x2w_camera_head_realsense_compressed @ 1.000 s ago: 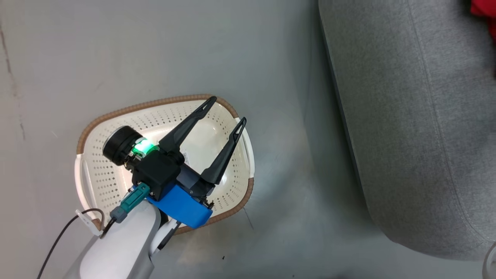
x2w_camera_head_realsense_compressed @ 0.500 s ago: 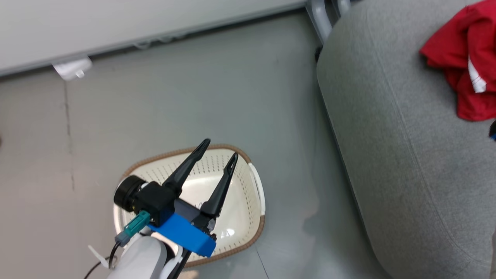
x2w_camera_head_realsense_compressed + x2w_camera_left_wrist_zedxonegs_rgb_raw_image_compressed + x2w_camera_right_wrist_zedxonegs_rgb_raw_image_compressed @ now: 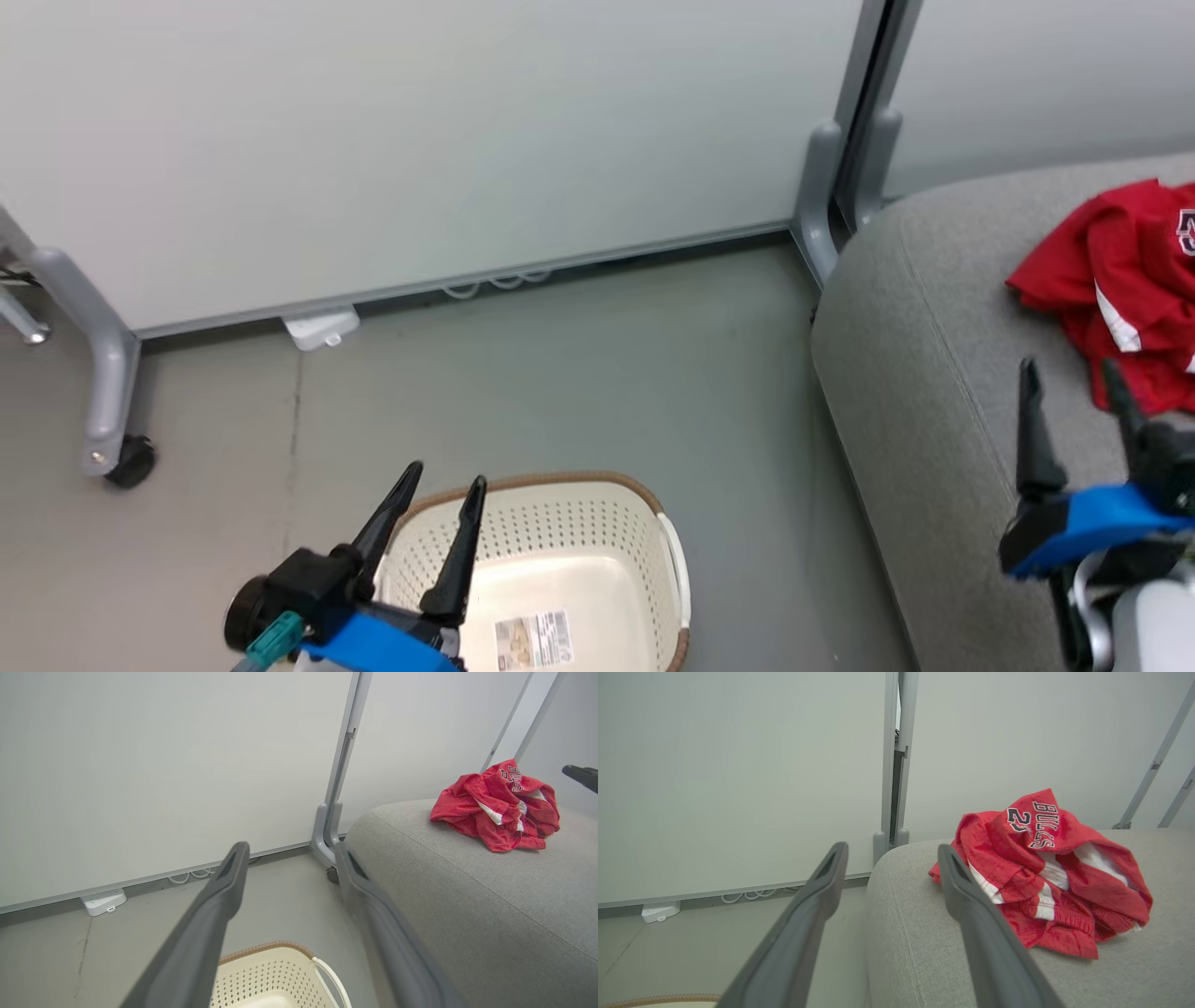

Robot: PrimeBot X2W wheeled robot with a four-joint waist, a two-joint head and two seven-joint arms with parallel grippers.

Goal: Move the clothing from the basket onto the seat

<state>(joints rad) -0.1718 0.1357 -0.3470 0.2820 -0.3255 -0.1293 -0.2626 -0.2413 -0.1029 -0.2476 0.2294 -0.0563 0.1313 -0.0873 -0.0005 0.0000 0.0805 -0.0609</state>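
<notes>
The crumpled bright red fabric garment with white trim [image 3: 1064, 891] bears dark, white-edged block lettering reading "BULLS". Beside it is a number starting with 2, its second digit lost in a fold. The paper label [image 3: 532, 640] on the floor of the cream-white perforated plastic basket [image 3: 597, 523] is printed too small to read.

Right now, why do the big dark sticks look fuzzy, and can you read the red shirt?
Left wrist view: the left pincer's fingers sit close to the lens, so they blur. Right wrist view: same for the right pincer's fingers, yet the clothing is sharp and reads BULLS. Head view: soft even light, some sheen in the basket.
</notes>
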